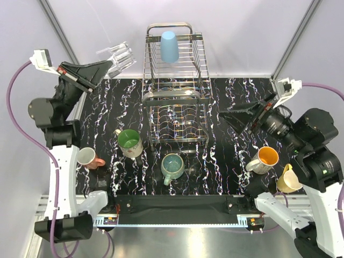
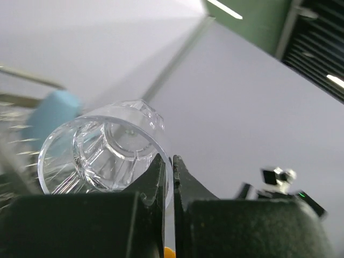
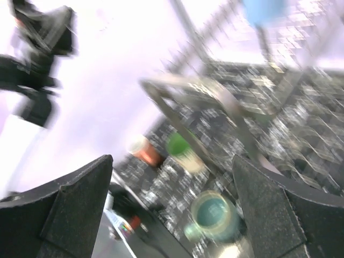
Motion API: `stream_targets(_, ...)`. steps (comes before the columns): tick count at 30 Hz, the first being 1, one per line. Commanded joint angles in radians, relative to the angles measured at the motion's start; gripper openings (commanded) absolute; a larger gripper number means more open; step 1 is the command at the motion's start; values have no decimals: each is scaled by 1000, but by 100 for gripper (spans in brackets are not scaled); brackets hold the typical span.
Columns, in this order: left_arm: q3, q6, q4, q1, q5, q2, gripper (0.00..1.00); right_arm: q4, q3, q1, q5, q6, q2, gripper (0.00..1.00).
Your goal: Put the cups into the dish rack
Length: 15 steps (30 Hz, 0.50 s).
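Glass was likely slippery and fragile: your left pincer pinched the clear glass by its rim wall, raised left of the dish rack; your right pincer stood spread, empty.

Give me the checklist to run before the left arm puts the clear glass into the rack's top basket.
1. Grip: the left pincer is shut on the wall of the clear glass at its rim. Ok.
2. Clearance: the glass hangs left of the dish rack, not touching it. Ok.
3. Room in the top basket: only the light blue tumbler stands there, mouth down, with bare wire on both sides. Ok.
4. Glass orientation: it lies on its side, not mouth down. Not ok.
5. Height above the basket rim: cannot tell.
6. Right pincer: open, empty and off to the right of the rack. Ok.
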Motion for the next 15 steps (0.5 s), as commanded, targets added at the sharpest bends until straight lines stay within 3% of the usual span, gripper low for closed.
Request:
stream_targets(1,-14,-172,357,-101,-18,-45,0,362,-25,4,-130,139,30,100)
stream_targets(3,-68,-169,359,-203,-162,-90,0,470,-44,4,-159,194,65,100)
stream_targets(5,-126,-149,356,-315,-332,-125,0,701,-75,4,-211,317,115,100)
stream_targets(6,-140,-149,355,-351,-383,-125,0,702,-84,4,-212,317,134,100)
stream_targets(10,-163,-164,341,-482,-526,-118,0,962,-107,11,-261,454,231,100)
stream_targets(15,-178,-201,321,-598,-642,-70,0,939,16,117,-248,396,352,100)
